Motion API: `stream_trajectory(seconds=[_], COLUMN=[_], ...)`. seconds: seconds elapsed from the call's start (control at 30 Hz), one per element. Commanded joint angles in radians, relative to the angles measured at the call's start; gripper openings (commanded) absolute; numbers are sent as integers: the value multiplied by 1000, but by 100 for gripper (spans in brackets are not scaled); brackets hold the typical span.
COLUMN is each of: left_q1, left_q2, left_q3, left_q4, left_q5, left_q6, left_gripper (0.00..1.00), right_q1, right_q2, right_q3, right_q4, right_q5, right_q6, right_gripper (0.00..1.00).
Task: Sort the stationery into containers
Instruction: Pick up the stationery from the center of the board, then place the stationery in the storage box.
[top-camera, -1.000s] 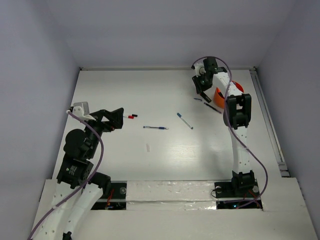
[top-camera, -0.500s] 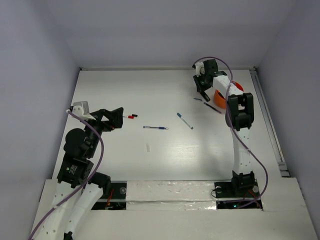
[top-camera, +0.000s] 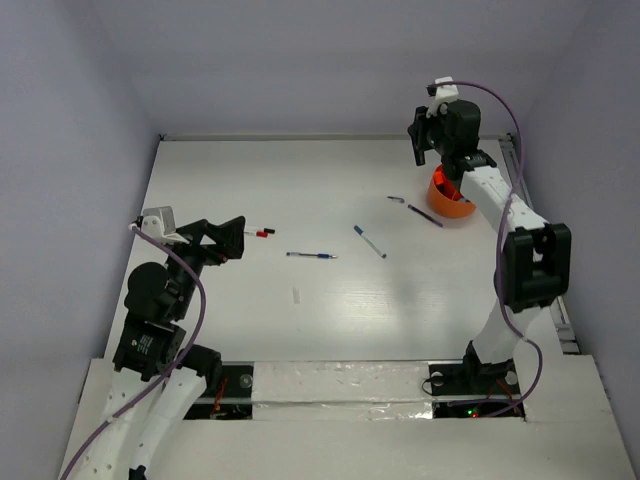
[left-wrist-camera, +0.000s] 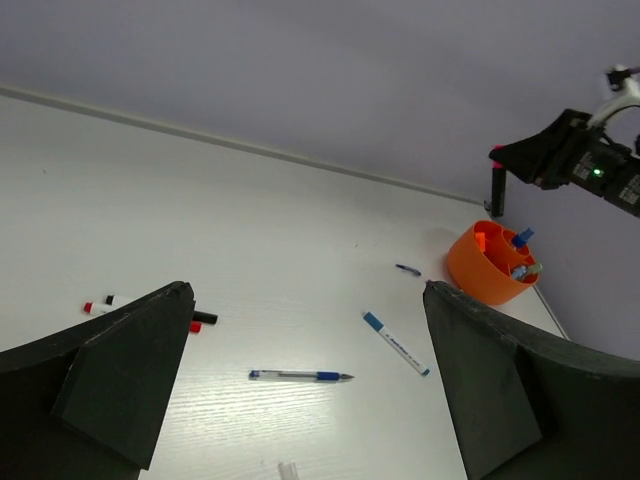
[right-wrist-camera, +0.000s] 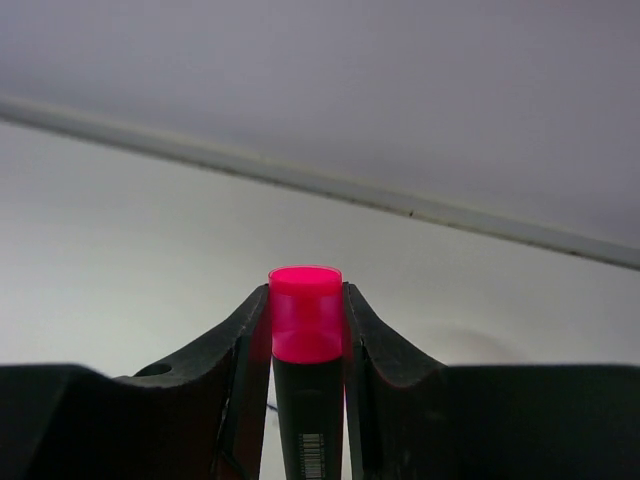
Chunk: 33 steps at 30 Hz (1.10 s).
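Note:
The right wrist view shows my right gripper (right-wrist-camera: 305, 300) shut on a marker (right-wrist-camera: 305, 322) with a pink cap and a dark barrel, held upright between the fingers. From above, this gripper (top-camera: 417, 152) hangs raised just left of the orange cup (top-camera: 446, 207). The cup (left-wrist-camera: 472, 272) holds blue and green pieces. On the table lie a blue pen (top-camera: 311, 256), a white marker with a blue cap (top-camera: 369, 241), a dark pen (top-camera: 425, 216) and a small blue piece (top-camera: 396, 199). My left gripper (top-camera: 236, 239) stands open and empty at the left, near red and black items (top-camera: 262, 233).
A small clear piece (top-camera: 296, 295) lies on the table in front of the blue pen. White walls close the table at the back and on both sides. A rail (top-camera: 535, 240) runs along the right edge, and purple cables loop off both arms.
My right gripper closed on the pink marker beside the cup, then rose with it. The left arm has barely moved.

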Motion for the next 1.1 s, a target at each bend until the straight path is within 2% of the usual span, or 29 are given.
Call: stream_trajectory(seconds=[0.0,0.07,0.23,0.5,0.63,0.77,0.9,1.07], left_q1=[5,5,5,-4,-4,-4,-4,-4], left_q2=[-23,-26,-31,-40,-36,-36,-34,-29], left_q3=[-6,-7,-7,-7,-7,-7,-7,-4], left_q4=[54,57,55,55,55,54,54,54], left_q5=[21,27,33,35,36,35,33,29], left_q6=[-6,-6,-6,-3,-3,-4,-6,-3], left_gripper=[99,99,99,99,99,99,99,99], right_q1=[0,0,0,0,0,0,-9,-18], right_q2=[-114,-161,-215,-226,-221,-202,-159,-129], right_q3=[-179,-246,-430,-553,-536,-510,-507,-514], right_q4=[217,280,421,562,578,627,717,759], right_q5=[156,268,381,567,580,600,561,518], right_q6=[71,80,131,137,124,41,-49,-69], right_gripper=[1,1,0,0,0,0,0,0])
